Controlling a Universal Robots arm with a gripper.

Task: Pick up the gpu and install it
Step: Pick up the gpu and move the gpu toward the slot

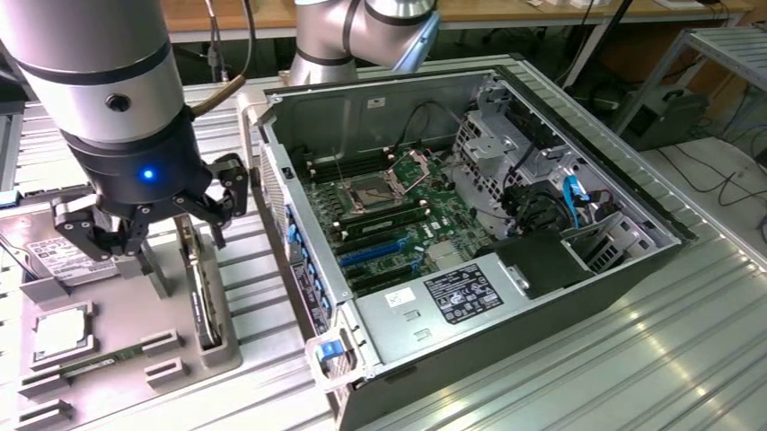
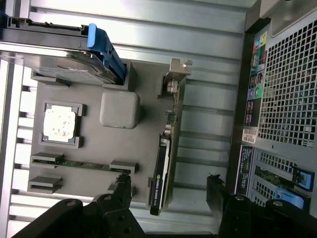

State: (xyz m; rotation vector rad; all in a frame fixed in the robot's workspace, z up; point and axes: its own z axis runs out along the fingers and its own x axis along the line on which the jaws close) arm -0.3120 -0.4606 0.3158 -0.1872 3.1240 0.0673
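Note:
The gpu (image 2: 165, 153) stands on edge in a slot of the grey parts tray (image 2: 133, 144), a thin dark card with its pale metal bracket (image 2: 177, 69) at one end. In the exterior view the gpu (image 1: 207, 305) is a slim slab near the tray's edge that faces the computer. My gripper (image 1: 162, 241) hovers above it, open and holding nothing. In the wrist view my gripper (image 2: 168, 191) has one black finger (image 2: 121, 188) on each side of the card's end, apart from it.
The open computer case (image 1: 623, 193) lies at the exterior view's right, with its motherboard (image 1: 396, 215) and blue slots (image 1: 372, 253) exposed. The tray also holds a hard drive (image 2: 54, 67) with a blue clip (image 2: 104, 44), a square CPU chip (image 2: 59, 124) and a memory stick (image 2: 79, 163).

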